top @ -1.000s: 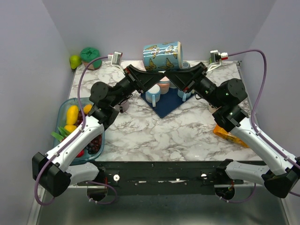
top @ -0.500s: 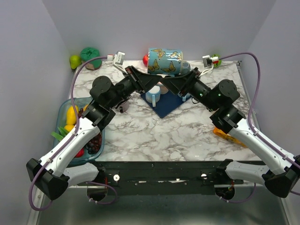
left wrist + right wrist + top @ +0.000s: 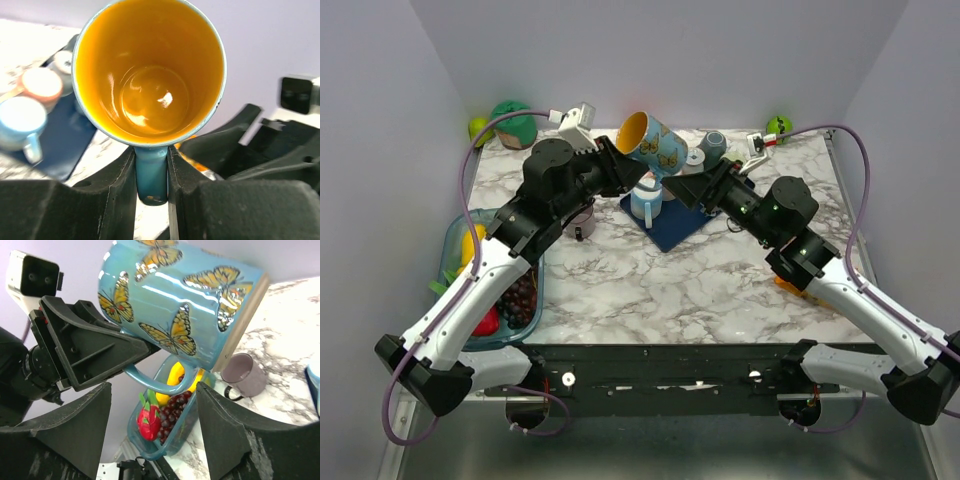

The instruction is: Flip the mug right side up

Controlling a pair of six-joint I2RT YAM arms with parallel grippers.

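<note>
Blue glaze with orange butterflies is showing on the mug (image 3: 653, 143), which is hanging in the air at the upper centre of the overhead frame. It is tilting so that its yellow-orange mouth is facing up and to the left. The left gripper (image 3: 151, 167) is clamping the handle (image 3: 150, 385) between its fingers. In the left wrist view the mouth is filling the upper middle of the frame, with the handle pointing down.

The right gripper (image 3: 155, 422) is standing spread just right of the mug in the overhead frame, its fingers (image 3: 75, 435) touching nothing. A navy mat (image 3: 675, 228) is lying on the marble table (image 3: 700, 290) below the mug, carrying a pale blue cup (image 3: 647, 203). A purple cup (image 3: 243, 375) is sitting left of the mat, and a fruit tub (image 3: 453, 243) is resting at the left edge.
</note>
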